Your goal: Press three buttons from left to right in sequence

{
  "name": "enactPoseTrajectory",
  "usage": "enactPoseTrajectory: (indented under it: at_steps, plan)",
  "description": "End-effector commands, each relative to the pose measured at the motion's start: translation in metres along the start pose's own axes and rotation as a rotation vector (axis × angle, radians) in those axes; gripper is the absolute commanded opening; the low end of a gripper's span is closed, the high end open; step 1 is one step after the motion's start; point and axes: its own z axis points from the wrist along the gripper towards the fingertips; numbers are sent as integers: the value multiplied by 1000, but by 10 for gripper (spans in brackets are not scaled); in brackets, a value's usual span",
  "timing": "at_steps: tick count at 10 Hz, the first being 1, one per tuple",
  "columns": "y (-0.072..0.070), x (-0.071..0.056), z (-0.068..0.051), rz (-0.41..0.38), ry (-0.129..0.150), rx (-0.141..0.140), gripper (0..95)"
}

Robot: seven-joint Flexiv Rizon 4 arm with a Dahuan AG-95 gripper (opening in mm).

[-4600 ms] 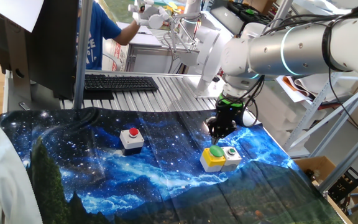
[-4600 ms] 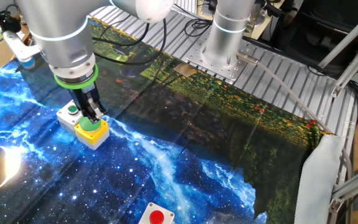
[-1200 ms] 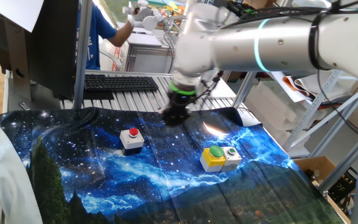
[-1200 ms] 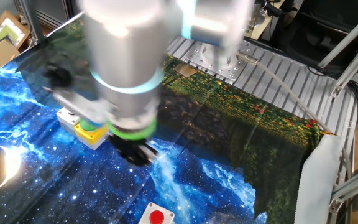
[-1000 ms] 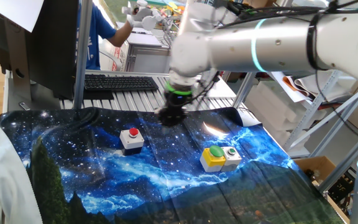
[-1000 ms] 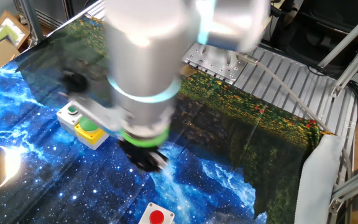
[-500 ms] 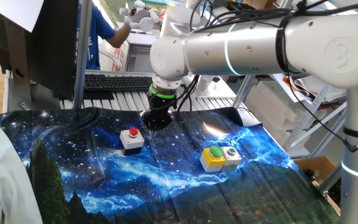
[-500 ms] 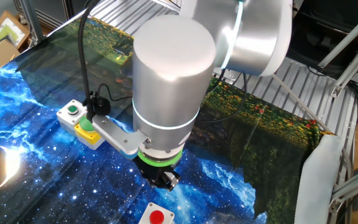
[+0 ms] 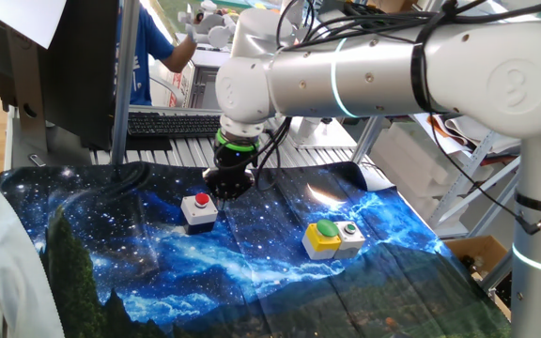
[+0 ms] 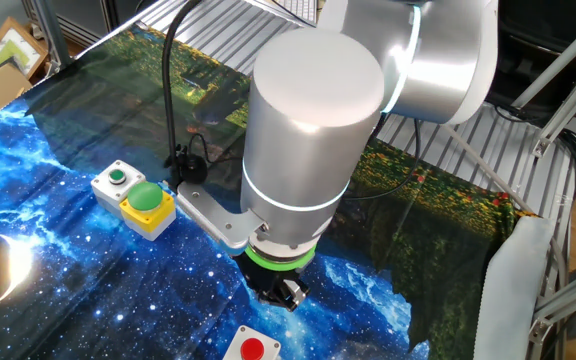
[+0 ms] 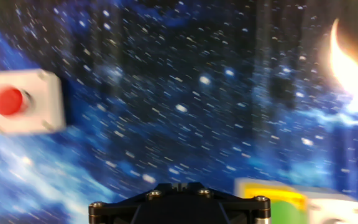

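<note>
A: Where did the buttons sit on the starry blue cloth [image 9: 252, 253]?

B: Nearest that fixed camera, the yellow box with the big green dome button [image 9: 326, 229] stood on the cloth, and the white box with the small green button [image 9: 350, 228] touched its far right side. The grey-white box with the red button [image 9: 201, 200] stood well apart from the yellow box, off to its left and a little farther back.

A: And the gripper [image 9: 226, 191]?

B: It hung pointing down just beside the red button box, at its right rear edge, not touching it, with its fingers pressed together and empty. The hand view was blurred, with the red button at its left edge.

A: Beyond it?

B: A black keyboard [image 9: 182, 124] lay on the slatted table behind the cloth
</note>
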Motion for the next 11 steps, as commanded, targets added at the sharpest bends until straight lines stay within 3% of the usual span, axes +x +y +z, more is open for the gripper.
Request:
enactPoseTrajectory:
  at_steps: [1, 3, 7, 9, 11]
  plan:
    - [2, -1, 3, 4, -2, -1, 0]
    - [2, -1, 2, 12, 0, 0, 0]
    - [-13, -5, -7, 4, 36, 7, 0]
    - [-21, -9, -5, -8, 65, 13, 0]
    - [-36, -16, 2, -58, 75, 14, 0]
